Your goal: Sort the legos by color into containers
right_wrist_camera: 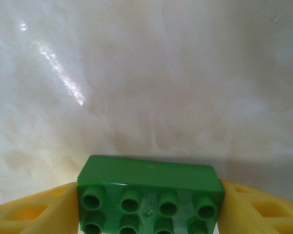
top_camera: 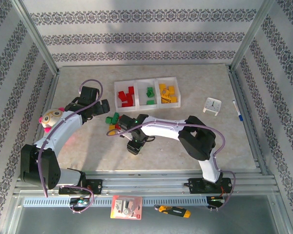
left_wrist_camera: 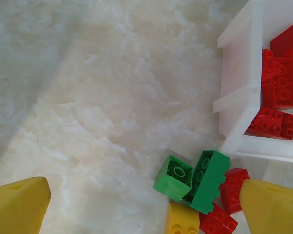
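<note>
Three joined white containers (top_camera: 146, 80) stand at the back middle, with red legos (top_camera: 126, 96) in the left one, green (top_camera: 149, 92) in the middle and yellow (top_camera: 168, 94) in the right. A loose pile of legos (top_camera: 115, 119) lies in front of the left container. My left gripper (top_camera: 98, 109) hovers open beside that pile. Its wrist view has two green bricks (left_wrist_camera: 175, 178), a yellow one (left_wrist_camera: 183, 222) and red ones (left_wrist_camera: 233, 187) next to the container wall (left_wrist_camera: 237, 73). My right gripper (top_camera: 135, 141) is down at the table, shut on a green eight-stud brick (right_wrist_camera: 149, 190), fingers (right_wrist_camera: 34, 212) against both ends.
A small white clock (top_camera: 213, 105) and a blue pen (top_camera: 238, 111) lie at the right. A red card (top_camera: 126, 206) and a yellow-black tool (top_camera: 172, 210) sit below the front rail. Patterned walls enclose the table on three sides.
</note>
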